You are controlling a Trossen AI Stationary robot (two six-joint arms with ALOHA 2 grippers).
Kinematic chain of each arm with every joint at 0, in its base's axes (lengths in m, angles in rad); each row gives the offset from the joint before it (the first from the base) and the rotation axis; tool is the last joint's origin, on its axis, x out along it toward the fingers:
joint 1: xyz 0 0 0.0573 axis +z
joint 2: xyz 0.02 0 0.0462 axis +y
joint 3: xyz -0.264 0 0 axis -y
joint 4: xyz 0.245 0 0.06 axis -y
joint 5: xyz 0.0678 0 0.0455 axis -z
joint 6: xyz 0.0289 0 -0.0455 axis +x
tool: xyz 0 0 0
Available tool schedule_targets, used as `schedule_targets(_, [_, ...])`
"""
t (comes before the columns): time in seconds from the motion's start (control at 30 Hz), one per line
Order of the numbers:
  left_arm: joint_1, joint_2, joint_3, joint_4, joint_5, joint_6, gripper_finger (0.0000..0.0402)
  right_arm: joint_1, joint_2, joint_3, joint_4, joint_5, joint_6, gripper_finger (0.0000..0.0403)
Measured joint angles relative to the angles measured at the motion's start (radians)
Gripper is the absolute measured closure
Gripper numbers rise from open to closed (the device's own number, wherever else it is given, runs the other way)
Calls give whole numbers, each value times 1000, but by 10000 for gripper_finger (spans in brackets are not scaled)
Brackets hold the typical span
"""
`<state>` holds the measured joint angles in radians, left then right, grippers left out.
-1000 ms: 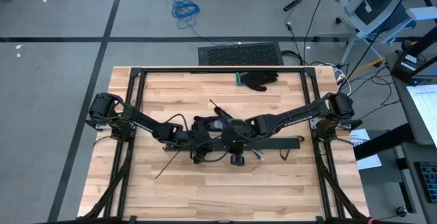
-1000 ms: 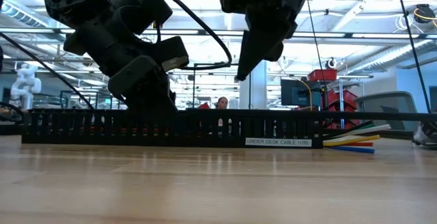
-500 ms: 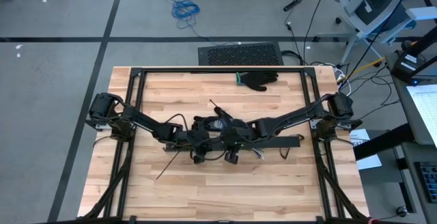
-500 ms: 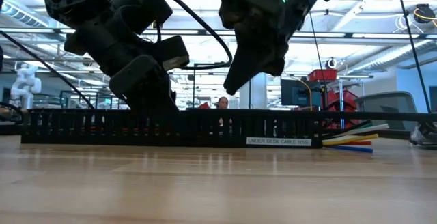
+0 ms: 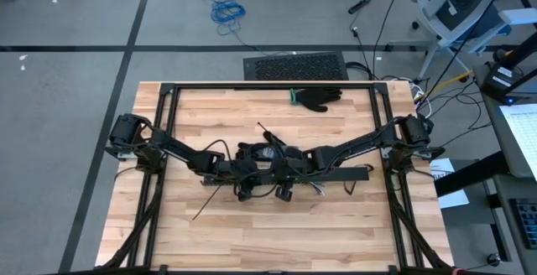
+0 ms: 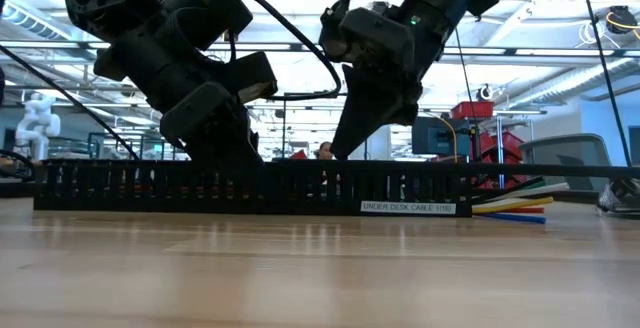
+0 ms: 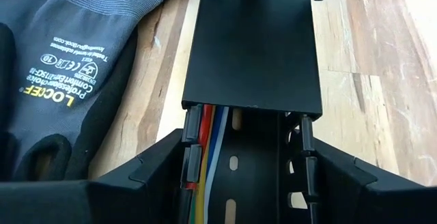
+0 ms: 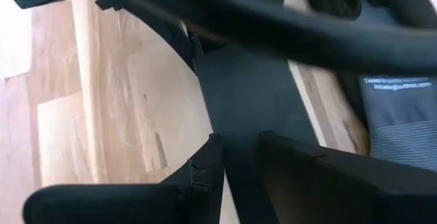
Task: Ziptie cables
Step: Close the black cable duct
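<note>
Up close, the black slotted channel lies flat on the wooden table, and both arms come down on it at mid-table. The left gripper straddles the channel, spread wide, with a finger pressed up against each side wall, so it's basically clamped on the thing. The cables (red, yellow, blue, white) run right between those fingers, hugging one wall inside the channel and slipping under its solid cover just ahead of the claw. A grey work glove lies just beside the claw, next to the channel. The right gripper hangs just beside the left one over the same cover, its fingers only a narrow slit apart; can't make out anything in there. Well beyond both claws, a dark glove lies at the table's far edge.
</note>
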<state>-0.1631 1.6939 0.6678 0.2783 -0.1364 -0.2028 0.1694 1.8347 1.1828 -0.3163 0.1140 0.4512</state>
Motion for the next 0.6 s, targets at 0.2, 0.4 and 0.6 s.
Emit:
schedule_targets(0.2, [0, 0, 0, -1, -2, 6, 155, -5, 31, 2, 33, 14, -14, 321])
schedule_targets(0.4, [1, 0, 0, -3, -3, 6, 155, -6, 72, 4, 131, 19, -18, 322])
schedule_targets(0.6, [1, 0, 0, 0, -3, 7, 155, -16, 95, 2, 225, 7, -19, 347])
